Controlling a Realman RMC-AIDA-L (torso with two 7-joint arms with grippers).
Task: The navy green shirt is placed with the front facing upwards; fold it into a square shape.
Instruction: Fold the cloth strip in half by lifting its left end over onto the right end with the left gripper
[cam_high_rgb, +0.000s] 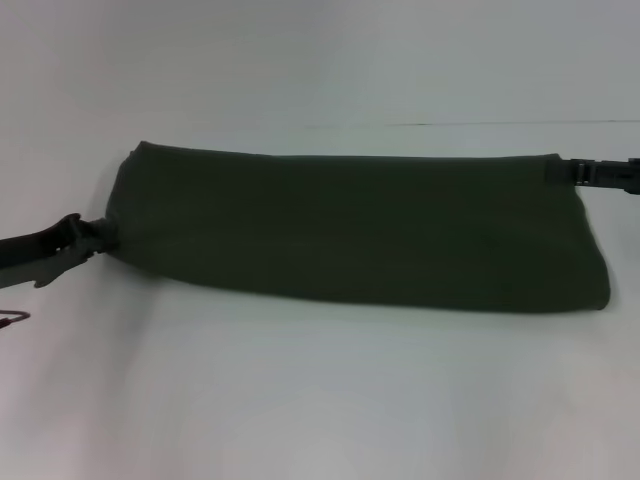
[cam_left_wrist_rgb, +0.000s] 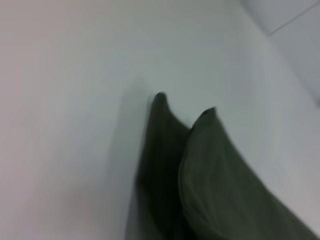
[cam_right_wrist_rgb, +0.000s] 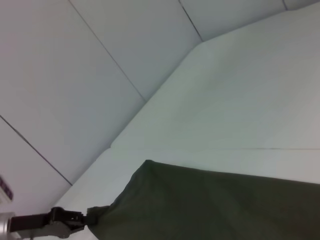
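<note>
The navy green shirt (cam_high_rgb: 350, 235) lies as a long dark-green band across the white table, with no lettering showing. My left gripper (cam_high_rgb: 105, 238) is at the band's left end, shut on the cloth there. My right gripper (cam_high_rgb: 562, 170) is at the far right corner, its fingers open over the top edge. In the left wrist view the shirt (cam_left_wrist_rgb: 210, 180) rises in two pinched peaks. The right wrist view shows the shirt (cam_right_wrist_rgb: 210, 205) stretching away to the left gripper (cam_right_wrist_rgb: 86, 219), which holds its far corner.
The white table (cam_high_rgb: 320, 400) spreads in front of and behind the shirt. A thin seam line (cam_high_rgb: 480, 124) runs across the far side. A small dark hook-like part (cam_high_rgb: 12, 318) shows at the left edge of the head view.
</note>
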